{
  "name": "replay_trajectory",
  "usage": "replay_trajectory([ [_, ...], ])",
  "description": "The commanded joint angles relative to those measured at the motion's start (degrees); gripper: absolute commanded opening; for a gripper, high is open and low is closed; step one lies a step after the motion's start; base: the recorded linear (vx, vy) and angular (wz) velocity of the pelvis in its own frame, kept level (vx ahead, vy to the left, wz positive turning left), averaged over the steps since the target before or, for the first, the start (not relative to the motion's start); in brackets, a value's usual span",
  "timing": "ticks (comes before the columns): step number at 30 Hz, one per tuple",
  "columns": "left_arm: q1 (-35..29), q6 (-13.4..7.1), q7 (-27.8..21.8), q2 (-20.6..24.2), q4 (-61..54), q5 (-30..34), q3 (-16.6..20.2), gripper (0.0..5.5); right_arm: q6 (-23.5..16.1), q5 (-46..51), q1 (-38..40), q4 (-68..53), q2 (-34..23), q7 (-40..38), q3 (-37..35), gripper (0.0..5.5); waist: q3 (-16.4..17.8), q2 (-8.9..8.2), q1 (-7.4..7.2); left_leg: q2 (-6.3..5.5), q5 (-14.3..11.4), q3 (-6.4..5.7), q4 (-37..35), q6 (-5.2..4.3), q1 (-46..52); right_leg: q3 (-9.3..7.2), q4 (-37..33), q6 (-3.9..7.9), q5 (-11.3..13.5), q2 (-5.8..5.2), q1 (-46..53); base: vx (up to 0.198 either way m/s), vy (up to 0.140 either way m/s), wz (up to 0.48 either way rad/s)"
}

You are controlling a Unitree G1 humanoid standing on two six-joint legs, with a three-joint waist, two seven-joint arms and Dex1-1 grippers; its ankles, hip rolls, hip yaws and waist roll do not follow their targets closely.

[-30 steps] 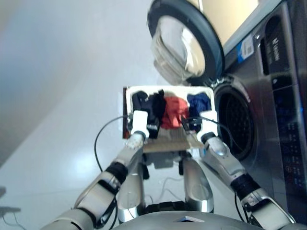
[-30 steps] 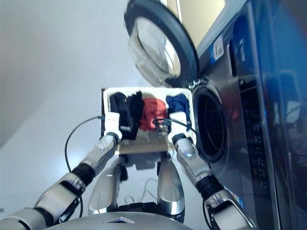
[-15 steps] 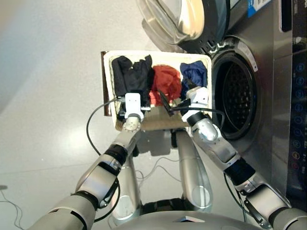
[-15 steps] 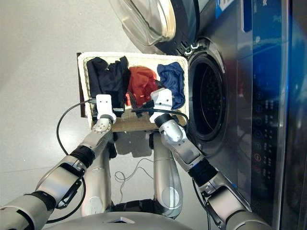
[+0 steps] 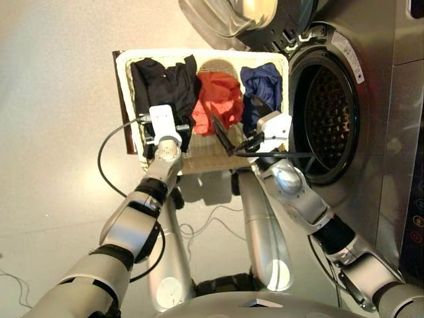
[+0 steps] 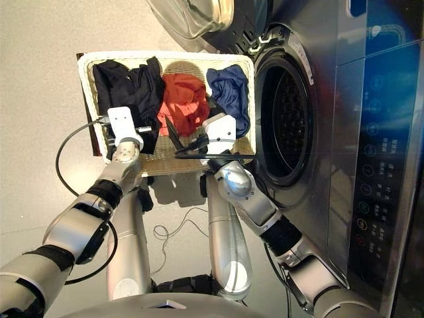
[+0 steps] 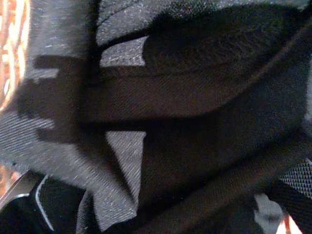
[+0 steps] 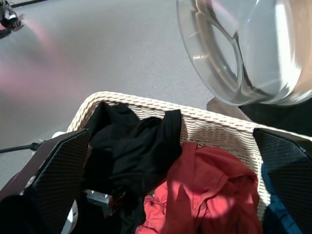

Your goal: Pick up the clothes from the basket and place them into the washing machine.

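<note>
The head has come down closer to the basket (image 5: 283,66) than a second ago. The left hand (image 5: 165,136) is now pressed low against the black garment (image 5: 162,83); whether its fingers have closed cannot be told. The right hand (image 5: 238,129) hovers spread wide above the coral-red garment (image 5: 218,99), holding nothing. The navy garment (image 5: 262,83) lies beside it. Beyond, the washing machine (image 5: 371,99) stands with its door (image 5: 245,16) swung open, drum empty. The first pick looks imminent; nothing has been loaded yet.
</note>
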Motion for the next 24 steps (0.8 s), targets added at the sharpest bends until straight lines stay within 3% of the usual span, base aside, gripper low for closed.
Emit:
replay_trajectory([
  [1, -4.45, -3.13, 1.09, 1.46, 1.13, -0.33, 1.24, 5.50, -4.26, -0.70, 0.33, -8.49, -1.11, 0.79, 0.01, 5.50, -0.64, -1.43, -0.28, 1.93, -7.28, -2.20, 9.98, -0.96, -3.12, 1.28, -2.50, 4.24, 1.33, -0.78, 0.29, 0.000, 0.000, 0.000],
  [7, -6.67, -3.40, 1.62, 3.22, 1.71, -0.79, 1.42, 5.50, -4.43, 0.49, -0.15, -10.32, -1.97, 1.70, -0.27, 5.50, -0.64, -2.01, -0.43, 2.63, -9.03, -2.28, 14.00, -0.88, -5.33, 2.07, 0.38, 4.30, 0.07, -0.11, -1.94, 0.000, 0.000, 0.000],
  [15, -8.32, -3.38, 0.27, 4.30, 2.23, -2.57, 1.42, 5.50, -4.18, 2.01, 0.03, -12.34, -3.25, 3.09, -0.50, 5.50, -0.64, -2.16, -0.81, 2.93, -10.70, -2.73, 17.25, -0.72, -7.67, 2.11, 2.91, 4.45, -1.05, -0.28, -4.19, 0.012, 0.005, -0.002],
  [16, -8.22, -3.28, -0.11, 4.21, 2.58, -2.81, 1.24, 5.50, -4.08, 2.36, 0.37, -12.23, -3.28, 3.26, -0.36, 5.50, -0.64, -2.06, -0.78, 3.02, -12.93, -3.00, 18.22, -1.09, -6.83, 1.90, 4.02, 4.63, -3.05, -0.23, -3.41, 0.097, 0.037, -0.023],
  [17, -8.43, -3.18, -0.55, 4.20, 2.89, -2.95, 1.11, 5.50, -4.00, 2.33, 0.41, -12.08, -3.29, 3.34, -0.33, 5.50, -0.64, -2.09, -0.84, 3.08, -12.93, -2.96, 18.30, -1.13, -7.02, 1.85, 3.97, 4.60, -2.96, -0.24, -3.57, 0.100, 0.035, -0.003],
  [18, -8.48, -3.18, -0.72, 4.19, 2.92, -2.95, 1.11, 3.84, -3.95, 2.24, 0.44, -12.00, -3.30, 3.34, -0.37, 5.50, -0.64, -2.10, -0.88, 3.12, -12.88, -2.90, 18.16, -1.13, -7.04, 1.89, 3.84, 4.61, -2.84, -0.21, -3.67, 0.000, 0.000, 0.000],
  [19, -8.59, -3.09, -0.85, 4.22, 2.97, -2.75, 1.11, 0.00, -3.93, 2.12, 0.39, -11.79, -3.36, 3.37, -0.47, 5.50, -0.64, -2.15, -0.95, 3.04, -12.51, -2.84, 17.67, -1.17, -6.97, 1.79, 3.36, 4.59, -2.47, -0.20, -3.58, 0.000, 0.000, 0.000],
  [23, -7.80, -3.48, -1.13, 3.59, 1.95, -2.58, 0.83, 0.00, -3.91, 1.61, 0.71, -11.46, -3.49, 3.41, -0.73, 5.50, -0.64, -2.01, -0.89, 2.98, -11.54, -2.35, 15.30, -1.35, -5.61, 1.67, 1.37, 4.53, -1.57, -0.26, -2.62, -0.020, 0.001, -0.001],
  [24, -7.50, -3.66, -1.18, 3.25, 1.31, -2.47, 0.78, 0.00, -3.87, 1.51, 0.58, -11.26, -3.47, 3.38, -0.93, 5.50, -0.64, -2.07, -0.95, 2.67, -9.09, -1.75, 13.49, -0.99, -5.81, 1.75, -0.52, 4.36, 0.75, -0.30, -2.77, -0.073, 0.008, 0.003],
])
